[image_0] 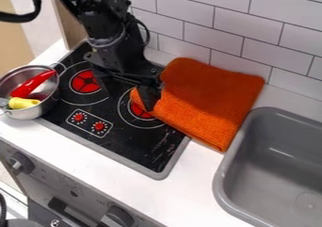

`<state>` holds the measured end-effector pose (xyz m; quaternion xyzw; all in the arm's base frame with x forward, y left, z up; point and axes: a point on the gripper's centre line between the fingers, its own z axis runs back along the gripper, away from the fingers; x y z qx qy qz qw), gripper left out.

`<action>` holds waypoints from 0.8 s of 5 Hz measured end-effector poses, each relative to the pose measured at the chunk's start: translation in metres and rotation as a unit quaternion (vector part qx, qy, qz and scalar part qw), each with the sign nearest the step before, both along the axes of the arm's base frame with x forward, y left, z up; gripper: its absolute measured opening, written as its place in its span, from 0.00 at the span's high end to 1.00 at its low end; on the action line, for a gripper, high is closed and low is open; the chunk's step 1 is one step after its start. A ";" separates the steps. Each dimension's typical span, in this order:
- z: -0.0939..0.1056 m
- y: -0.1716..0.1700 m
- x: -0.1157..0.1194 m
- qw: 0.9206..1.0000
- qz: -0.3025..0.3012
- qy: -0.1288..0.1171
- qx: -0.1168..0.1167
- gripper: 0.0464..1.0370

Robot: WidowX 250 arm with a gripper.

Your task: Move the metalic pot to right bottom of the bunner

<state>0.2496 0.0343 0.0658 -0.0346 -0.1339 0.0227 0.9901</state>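
Note:
My black gripper (148, 98) hangs over the right burner of the black stove (125, 148), beside the left edge of the orange cloth (204, 96). Far to the left, the metallic pot (33, 112) sits at the stove's left edge, partly over the white counter, well apart from the gripper. It holds a red pepper-like item (30, 84) and a yellow item (22, 103) with a grey end. The left burner (85, 82) shows red between the pot and the arm.
The cloth covers the stove's back right corner and part of the counter. A grey sink (270, 169) is set into the counter at the right. Behind stands a white tiled wall (245, 28). Oven knobs (21, 162) line the front panel below the white counter (195, 188).

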 end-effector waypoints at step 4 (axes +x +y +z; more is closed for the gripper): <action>0.022 0.053 -0.006 0.998 -0.053 0.009 0.030 0.04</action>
